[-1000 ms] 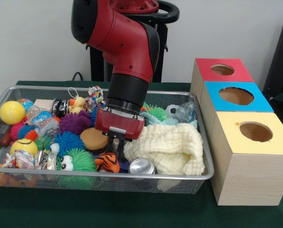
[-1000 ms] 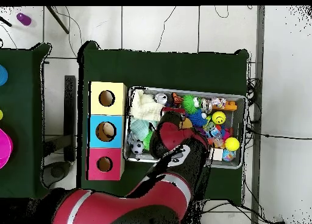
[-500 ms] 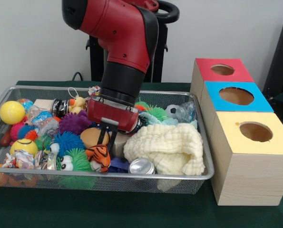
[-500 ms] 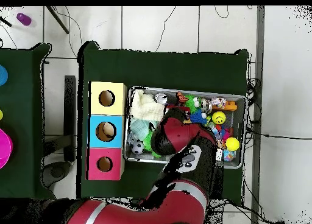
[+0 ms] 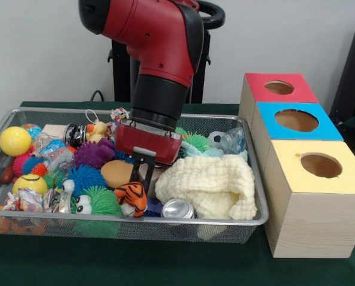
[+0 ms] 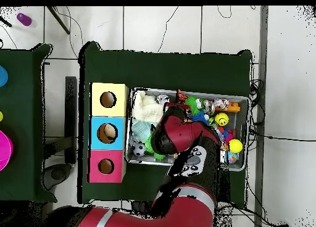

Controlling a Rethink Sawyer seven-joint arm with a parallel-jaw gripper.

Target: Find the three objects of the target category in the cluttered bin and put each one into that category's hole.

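Wire mesh bin [image 5: 258, 196] is sitting on the green-covered table [image 5: 165, 265], packed with clutter. The gripper [image 5: 142, 174] is hanging low over the bin's middle, its dark fingers [image 5: 135, 170] pointing down at the tiger toy. The fingers are lying close together, but whether anything is pinched between them cannot be told; the tiger toy [image 5: 131, 198] is lying just below and in front of them, near the bin's front edge, and contact cannot be confirmed.

Beside the tiger toy, a silver can [image 5: 178, 208] is resting against the front rim, and a cream cloth [image 5: 210, 183] is filling the bin's right end. A green spiky ball with eyes [image 5: 96, 202] is sitting left of the tiger toy, a blue spiky ball [image 5: 85, 177] behind it, and a purple spiky ball [image 5: 94, 153] further back. A yellow ball [image 5: 14, 141] is lying at the bin's left end, and a small soccer ball [image 5: 215, 139] near the back right corner.

Three wooden boxes are standing in a row just beside the bin's right end: red box [image 5: 277, 89], blue box [image 5: 296, 122], yellow box [image 5: 317, 170], each showing one round hole on top. No hole is showing an object in it.

No readable writing or brand is making itself out on the wrappers, the can or the arm.

In the overhead view the arm [image 6: 179, 150] is covering the bin's [image 6: 245, 101] centre.
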